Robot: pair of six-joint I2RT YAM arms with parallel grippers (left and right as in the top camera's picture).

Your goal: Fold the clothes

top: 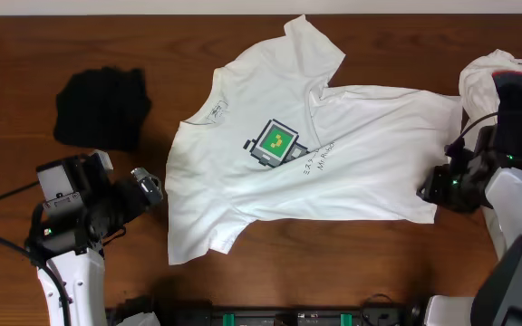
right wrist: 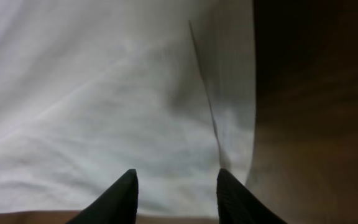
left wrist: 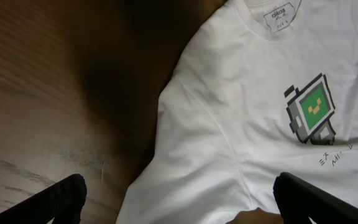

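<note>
A dark wooden table (top: 25, 36) carries a black cable (top: 3, 196) along its left edge.

An overhead camera looks straight down on the whole table (top: 25, 36). The left wrist camera sits close to the white T-shirt (left wrist: 229, 124) print. The blurred right wrist view seems even closer, at its edge.

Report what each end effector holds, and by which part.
Nothing is held. The left end effector stands open beside the white T-shirt; the right end effector hangs, jaws apart, over its hem.

1 T-shirt (top: 352, 172) — 1 black garment (top: 102, 107)
</note>
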